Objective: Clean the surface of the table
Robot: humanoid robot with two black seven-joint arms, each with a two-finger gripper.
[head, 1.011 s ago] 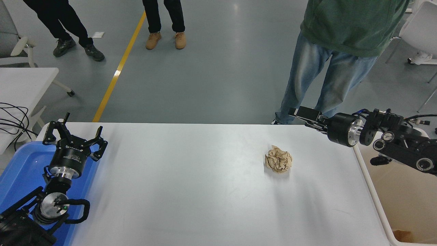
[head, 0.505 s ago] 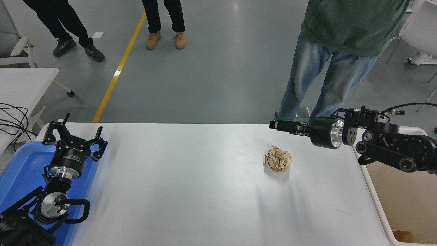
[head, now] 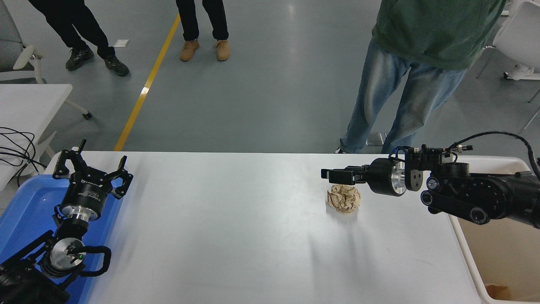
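Observation:
The white table surface (head: pixel 236 223) fills the lower half of the head view. A crumpled ball of brown paper (head: pixel 344 199) lies on it, right of the middle. My right gripper (head: pixel 334 174) reaches in from the right edge, pointing left, and hangs just above the far side of the paper ball. It is seen edge-on, so its state does not show. My left gripper (head: pixel 90 168) is parked at the lower left over the blue tray, open and empty.
A blue tray (head: pixel 23 211) sits at the table's left end. A white bin (head: pixel 464 249) with a beige inside stands off the right end. A person in jeans (head: pixel 405 88) stands at the far edge. A smaller white table with cables (head: pixel 25 105) is at far left.
My right arm has swung left and down from the table's far right corner, ending above the paper ball. The paper ball and the left arm have not moved.

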